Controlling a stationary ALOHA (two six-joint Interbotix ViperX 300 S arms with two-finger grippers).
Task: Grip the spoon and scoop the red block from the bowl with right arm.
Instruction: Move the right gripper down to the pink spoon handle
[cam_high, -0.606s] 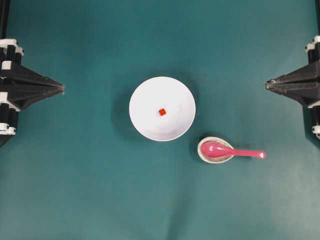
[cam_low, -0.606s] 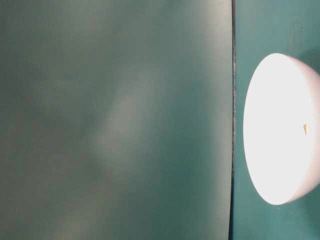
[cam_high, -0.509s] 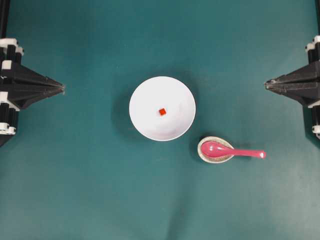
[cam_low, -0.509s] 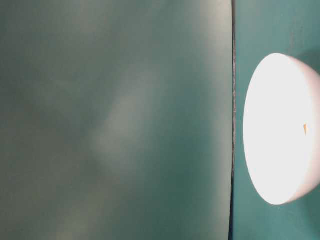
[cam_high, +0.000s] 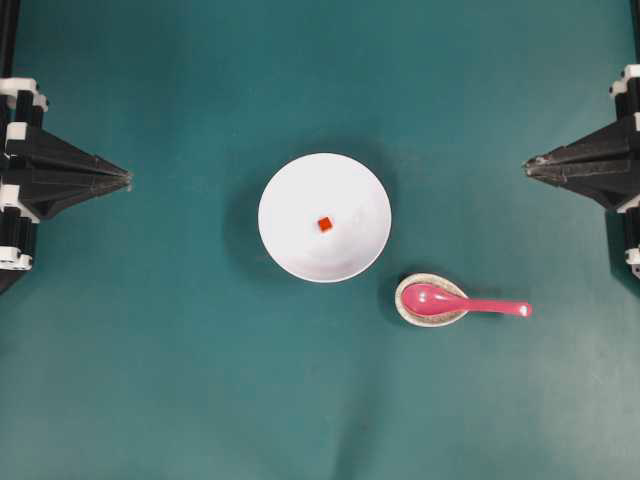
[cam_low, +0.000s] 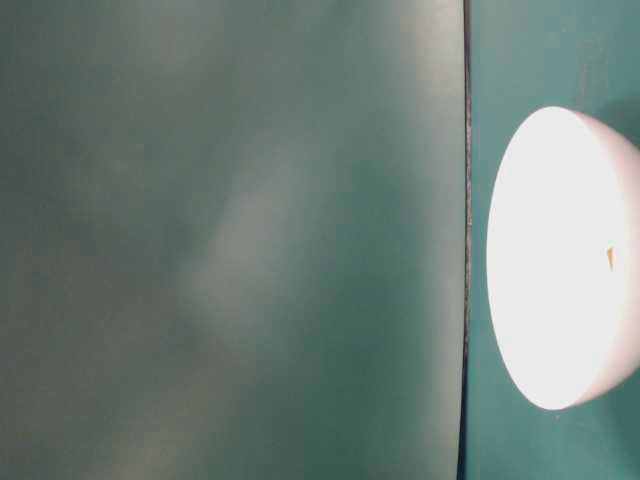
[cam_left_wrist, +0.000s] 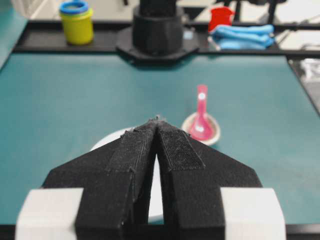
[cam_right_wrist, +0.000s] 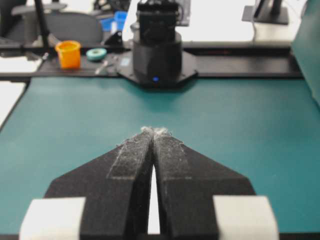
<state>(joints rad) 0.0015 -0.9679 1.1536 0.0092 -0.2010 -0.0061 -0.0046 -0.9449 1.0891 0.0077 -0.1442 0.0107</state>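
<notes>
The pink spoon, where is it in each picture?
Overhead: the spoon lies lower right, scoop in a speckled dish.
Table-level: not in it.
Left wrist: upper middle, past the left claw.
Right wrist: not in it.
Shared landmark: white bowl.

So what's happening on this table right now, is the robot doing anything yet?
Not yet. Both arms sit at the table's edges, the right gripper and left gripper with jaws shut and holding nothing. The red block lies in the white bowl mid-table. The pink spoon rests with its scoop in a small speckled dish beside the bowl, untouched.
</notes>
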